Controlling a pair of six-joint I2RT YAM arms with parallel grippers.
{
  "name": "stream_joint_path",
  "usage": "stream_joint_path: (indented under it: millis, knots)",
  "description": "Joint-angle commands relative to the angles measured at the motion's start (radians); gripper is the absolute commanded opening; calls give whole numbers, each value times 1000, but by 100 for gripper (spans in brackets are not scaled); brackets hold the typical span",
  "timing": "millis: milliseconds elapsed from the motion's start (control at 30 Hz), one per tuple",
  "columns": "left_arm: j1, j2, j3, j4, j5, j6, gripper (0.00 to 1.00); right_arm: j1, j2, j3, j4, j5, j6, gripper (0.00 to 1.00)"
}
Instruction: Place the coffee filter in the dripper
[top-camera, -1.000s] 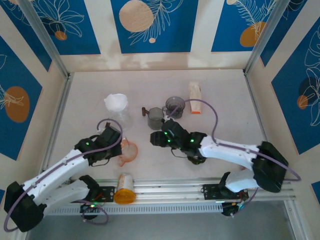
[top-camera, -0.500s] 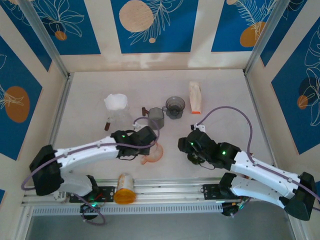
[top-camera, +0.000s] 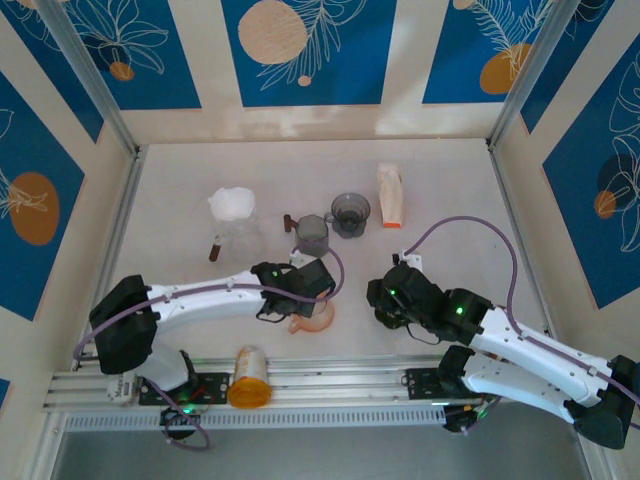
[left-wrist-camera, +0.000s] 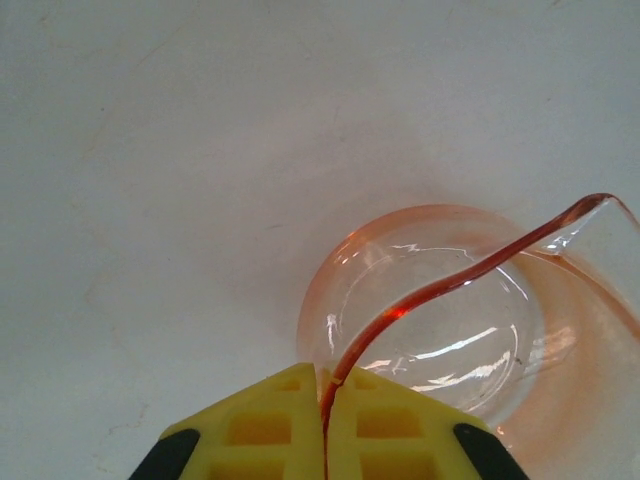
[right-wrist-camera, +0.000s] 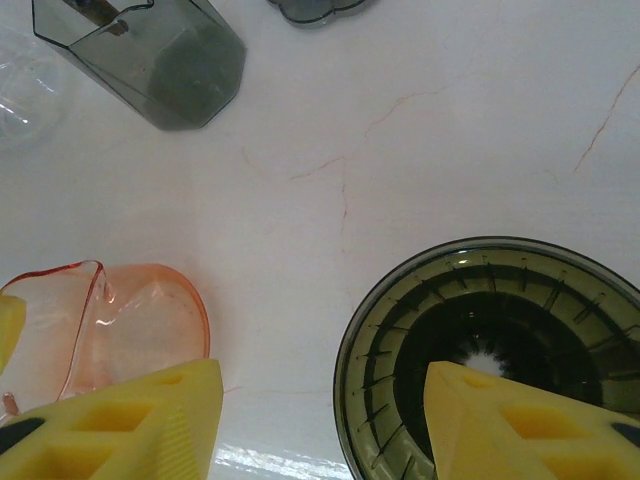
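Coffee filter: white, far left atop a clear carafe, untouched.
Left gripper: pinched on the thin edge of the empty orange vessel, now carried to centre.
Right gripper: jaws apart, pulled back over the empty dark dripper.
Meaning: filter pickup probably comes next.

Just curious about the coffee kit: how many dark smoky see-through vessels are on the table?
3. One grey jug mid-table, a rounder grey cup just right of it, and the ribbed dripper beneath the right gripper. The arms may hide others.
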Motion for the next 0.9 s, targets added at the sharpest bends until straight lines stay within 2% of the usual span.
stream_joint_path:
  millis: [0,133,367,567,733,767,867]
  knots:
    - [-16,14,23,20,-11,16,12,-5,-8,1,-19,29,18,57]
    - [-17,13,22,30,-7,16,20,-4,-8,1,-22,26,26,58]
    - [-17,-66,32,27,-20,20,46,-6,4,29,-25,16,8,60]
    - [-18,-218,33,36,-39,33,68,-17,41,76,-27,0,-18,61]
    - [-18,-367,-8,36,-76,42,87,-80,90,116,-45,-54,-25,62]
    - [-17,-397,-23,37,-85,42,97,-103,102,120,-51,-81,-22,63]
    - [-18,-494,-70,34,-107,35,100,-139,133,128,-93,-129,-6,62]
